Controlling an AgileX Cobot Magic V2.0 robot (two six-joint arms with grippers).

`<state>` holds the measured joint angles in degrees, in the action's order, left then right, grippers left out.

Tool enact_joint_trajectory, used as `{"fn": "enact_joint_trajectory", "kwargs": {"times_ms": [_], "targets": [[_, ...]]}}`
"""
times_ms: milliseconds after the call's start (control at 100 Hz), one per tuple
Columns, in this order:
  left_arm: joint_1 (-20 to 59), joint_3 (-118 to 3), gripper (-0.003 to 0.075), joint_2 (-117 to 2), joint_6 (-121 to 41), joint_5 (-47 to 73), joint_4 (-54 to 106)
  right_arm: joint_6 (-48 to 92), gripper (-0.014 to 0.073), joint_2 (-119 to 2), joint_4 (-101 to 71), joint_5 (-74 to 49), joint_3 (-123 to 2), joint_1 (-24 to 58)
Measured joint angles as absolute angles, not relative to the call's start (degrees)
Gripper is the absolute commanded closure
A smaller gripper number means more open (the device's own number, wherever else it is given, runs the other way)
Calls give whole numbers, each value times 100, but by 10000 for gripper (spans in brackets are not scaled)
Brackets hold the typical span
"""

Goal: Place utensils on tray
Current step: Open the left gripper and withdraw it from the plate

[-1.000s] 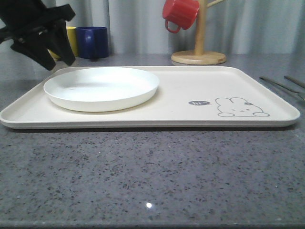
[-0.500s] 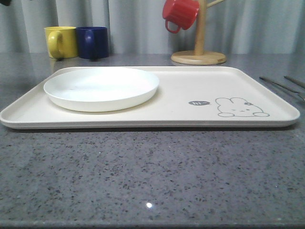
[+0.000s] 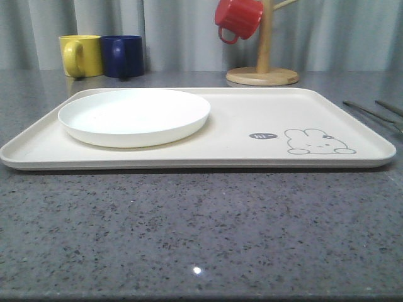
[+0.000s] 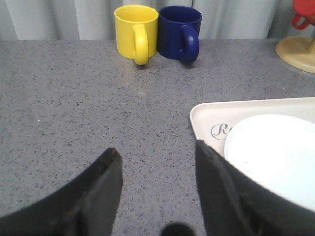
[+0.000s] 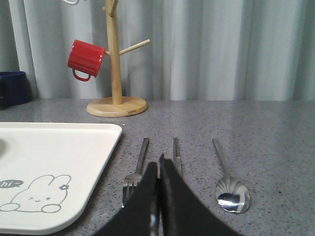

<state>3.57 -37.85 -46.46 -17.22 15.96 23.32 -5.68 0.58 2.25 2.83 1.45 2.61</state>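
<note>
The cream tray (image 3: 252, 113) with the rabbit drawing lies across the middle of the table. Three utensils lie side by side on the table just off its right end: a fork (image 5: 136, 167), a knife (image 5: 176, 151) and a spoon (image 5: 229, 187). In the front view two of their thin handles (image 3: 368, 112) show at the right edge. My right gripper (image 5: 158, 161) is shut and empty, held level above the table, short of the utensils. My left gripper (image 4: 157, 149) is open over bare table beside the tray's (image 4: 206, 115) left end.
A round white plate (image 3: 134, 116) sits on the tray's left half. A yellow mug (image 3: 80, 55) and a blue mug (image 3: 122, 55) stand at the back left. A wooden mug tree (image 3: 262, 74) with a red mug (image 3: 238, 17) stands behind the tray.
The left arm, which was at the upper left of the front view a second ago, has moved up and out of that view, uncovering the yellow mug.
</note>
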Motion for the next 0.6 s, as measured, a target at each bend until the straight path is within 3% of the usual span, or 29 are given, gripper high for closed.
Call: {"fn": "enact_joint_trajectory", "kwargs": {"times_ms": [160,390,600], "targets": [[357,-3298,447,-3706,-1722,1541,2332,-568,662,58,225,283,145,261],[357,-3082,742,-2955,-1732,1541,2313,-568,662,58,225,283,145,261],[357,-3082,739,-2898,-1732,1541,2300,-568,662,58,225,310,145,261]]}}
